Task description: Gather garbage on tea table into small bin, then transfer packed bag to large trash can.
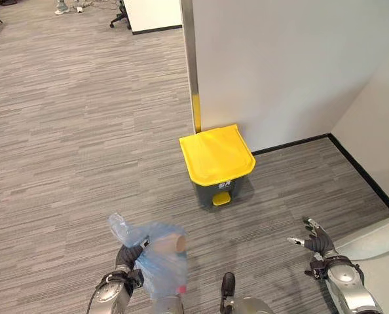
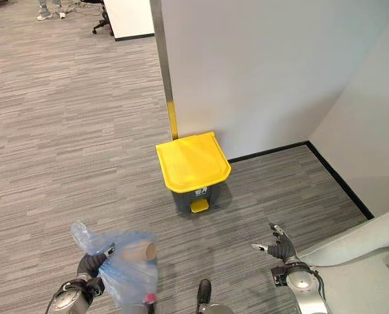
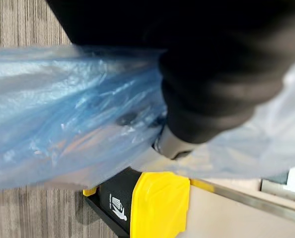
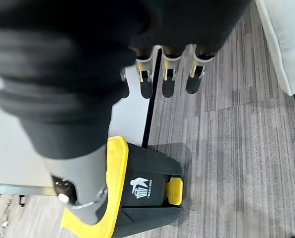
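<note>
The left hand (image 1: 128, 256) grips the neck of the blue bag (image 1: 158, 258), which hangs just beside it with a cardboard tube inside; the right hand (image 1: 317, 241) is empty, fingers spread. The bin (image 1: 216, 165) stands ahead between both hands, lid closed, pedal (image 1: 221, 198) facing the robot, so the lid must open first.

Office chair (image 1: 120, 17) and person's shoes (image 1: 69, 8) far off.

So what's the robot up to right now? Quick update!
Left hand gripping blue bag. Right hand open, empty. Yellow-lidded bin ahead, lid closed.
</note>
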{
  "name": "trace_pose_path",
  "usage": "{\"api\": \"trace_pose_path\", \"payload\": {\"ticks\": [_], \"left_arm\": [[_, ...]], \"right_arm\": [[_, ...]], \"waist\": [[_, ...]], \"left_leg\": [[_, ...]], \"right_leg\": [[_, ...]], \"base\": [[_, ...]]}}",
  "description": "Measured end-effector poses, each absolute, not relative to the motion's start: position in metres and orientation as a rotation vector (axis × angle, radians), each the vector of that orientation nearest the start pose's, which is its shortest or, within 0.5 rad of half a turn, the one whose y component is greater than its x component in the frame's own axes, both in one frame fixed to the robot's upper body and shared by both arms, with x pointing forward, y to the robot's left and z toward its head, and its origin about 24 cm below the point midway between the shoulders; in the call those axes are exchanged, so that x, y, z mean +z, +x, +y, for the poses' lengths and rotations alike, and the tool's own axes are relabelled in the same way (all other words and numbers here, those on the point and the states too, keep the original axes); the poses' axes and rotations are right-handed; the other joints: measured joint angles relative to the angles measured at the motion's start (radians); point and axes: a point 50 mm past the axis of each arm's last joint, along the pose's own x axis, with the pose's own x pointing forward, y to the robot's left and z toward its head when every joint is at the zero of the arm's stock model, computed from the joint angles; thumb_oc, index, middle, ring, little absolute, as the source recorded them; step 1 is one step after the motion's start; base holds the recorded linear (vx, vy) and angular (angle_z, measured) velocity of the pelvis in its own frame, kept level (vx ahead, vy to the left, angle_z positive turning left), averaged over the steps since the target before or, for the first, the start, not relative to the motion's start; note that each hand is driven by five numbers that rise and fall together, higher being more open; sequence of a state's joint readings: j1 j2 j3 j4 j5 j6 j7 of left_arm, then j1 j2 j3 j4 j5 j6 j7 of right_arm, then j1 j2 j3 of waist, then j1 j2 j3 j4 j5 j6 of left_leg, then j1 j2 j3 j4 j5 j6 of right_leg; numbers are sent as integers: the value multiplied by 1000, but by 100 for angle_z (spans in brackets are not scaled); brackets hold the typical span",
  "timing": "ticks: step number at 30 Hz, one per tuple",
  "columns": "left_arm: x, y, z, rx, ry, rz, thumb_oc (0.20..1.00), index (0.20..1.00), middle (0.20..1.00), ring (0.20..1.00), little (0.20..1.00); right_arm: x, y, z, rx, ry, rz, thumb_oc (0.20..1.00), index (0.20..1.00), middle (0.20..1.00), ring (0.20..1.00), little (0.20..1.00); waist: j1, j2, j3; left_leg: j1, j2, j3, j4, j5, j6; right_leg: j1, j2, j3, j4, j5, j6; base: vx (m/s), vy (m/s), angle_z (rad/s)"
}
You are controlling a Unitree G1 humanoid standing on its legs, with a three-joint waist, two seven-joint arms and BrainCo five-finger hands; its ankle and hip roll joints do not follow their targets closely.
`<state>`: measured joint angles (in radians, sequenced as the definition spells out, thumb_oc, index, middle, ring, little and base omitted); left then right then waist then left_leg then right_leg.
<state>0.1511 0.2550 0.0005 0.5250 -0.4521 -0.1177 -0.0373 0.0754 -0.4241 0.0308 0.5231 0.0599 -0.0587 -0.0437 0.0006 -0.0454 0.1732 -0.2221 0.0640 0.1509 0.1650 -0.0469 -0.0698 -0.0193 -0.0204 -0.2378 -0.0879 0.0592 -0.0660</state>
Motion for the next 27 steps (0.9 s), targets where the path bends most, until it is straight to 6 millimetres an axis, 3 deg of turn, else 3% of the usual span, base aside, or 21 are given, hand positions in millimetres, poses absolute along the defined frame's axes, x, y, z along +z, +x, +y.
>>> {"api": "trace_pose_path", "payload": {"ticks": [3, 6, 7, 8, 10, 11, 13, 14, 16, 19, 21, 22, 27], "left_arm": [[-81, 172, 235, 212, -184, 516, 200, 200, 200, 200, 200], [-88, 156, 237, 227, -186, 564, 200, 200, 200, 200, 200], [-91, 151, 236, 231, -189, 581, 200, 200, 200, 200, 200], [-92, 148, 235, 234, -193, 588, 200, 200, 200, 200, 200], [-90, 153, 237, 234, -186, 581, 200, 200, 200, 200, 200], [-88, 157, 239, 228, -179, 572, 200, 200, 200, 200, 200], [-82, 165, 245, 224, -156, 550, 200, 200, 200, 200, 200], [-77, 171, 251, 226, -132, 530, 200, 200, 200, 200, 200], [-74, 174, 255, 225, -117, 521, 200, 200, 200, 200, 200], [-72, 174, 259, 229, -104, 518, 200, 200, 200, 200, 200], [-74, 171, 259, 233, -104, 529, 200, 200, 200, 200, 200], [-77, 167, 258, 234, -109, 540, 200, 200, 200, 200, 200], [-84, 153, 257, 251, -125, 575, 200, 200, 200, 200, 200]], "right_arm": [[-60, 191, -274, -134, -375, 549, 1000, 1000, 1000, 1000, 1000], [-63, 188, -273, -132, -373, 565, 1000, 1000, 1000, 1000, 1000], [-62, 186, -276, -134, -382, 567, 1000, 1000, 1000, 1000, 1000], [-62, 185, -279, -141, -388, 571, 1000, 1000, 1000, 1000, 1000], [-64, 184, -276, -136, -378, 580, 1000, 1000, 1000, 1000, 1000], [-65, 184, -274, -134, -374, 578, 1000, 1000, 1000, 1000, 1000], [-64, 186, -273, -132, -371, 572, 1000, 1000, 1000, 1000, 1000], [-63, 189, -270, -129, -365, 560, 1000, 1000, 1000, 1000, 1000], [-57, 197, -267, -122, -360, 527, 1000, 1000, 1000, 1000, 1000], [-55, 203, -260, -111, -345, 501, 1000, 1000, 1000, 1000, 1000], [-59, 198, -260, -110, -344, 520, 1000, 1000, 1000, 1000, 1000], [-66, 189, -262, -118, -341, 559, 1000, 1000, 1000, 1000, 1000], [-69, 181, -269, -147, -340, 589, 1000, 1000, 1000, 1000, 1000]], "waist": [[6, 10, 5], [12, 33, 4], [11, 57, -6], [8, 80, -13], [6, 71, -9], [1, 71, -4], [1, 71, -3], [5, 60, 3], [4, 58, 10], [4, 52, 26], [3, 29, 31], [2, 16, 27], [3, 36, 11]], "left_leg": [[-38, -2, 27, -33, 66, -6], [54, -19, 25, -130, 95, 25], [79, -18, 22, -150, 118, 32], [91, -14, 15, -162, 160, 72], [121, -39, 25, -192, 154, 103], [139, -58, 29, -206, 153, 131], [149, -74, 30, -209, 142, 147], [163, -93, 35, -213, 132, 160], [177, -107, 41, -227, 130, 159], [197, -109, 37, -222, 101, 142], [211, -130, 12, -219, 93, 141], [228, -135, -8, -220, 90, 137], [242, -81, -32, -221, 76, 94]], "right_leg": [[27, 20, -8, 0, -8, 15], [87, 34, 36, 5, -52, 48], [94, 45, 41, 11, -51, 58], [96, 55, 42, 16, -60, 67], [78, 23, 52, 76, -91, 93], [30, -8, 55, 198, -140, 113], [-61, -51, 55, 393, -218, 144], [-124, -97, 72, 489, -240, 165], [-176, -133, 76, 499, -243, 168], [-222, -142, 100, 437, -226, 175], [-219, -131, 170, 345, -173, 177], [-186, -127, 179, 297, -80, 171], [-97, -72, 132, 158, 9, 139]], "base": [[204, 93, 0], [202, 118, -35], [149, 127, -38], [145, 141, -12], [106, 141, -8], [72, 131, -7], [81, 76, 8], [90, 28, 5], [59, -8, -3], [104, -85, 8], [117, -118, 42], [97, -119, 34], [98, -124, 10]]}}
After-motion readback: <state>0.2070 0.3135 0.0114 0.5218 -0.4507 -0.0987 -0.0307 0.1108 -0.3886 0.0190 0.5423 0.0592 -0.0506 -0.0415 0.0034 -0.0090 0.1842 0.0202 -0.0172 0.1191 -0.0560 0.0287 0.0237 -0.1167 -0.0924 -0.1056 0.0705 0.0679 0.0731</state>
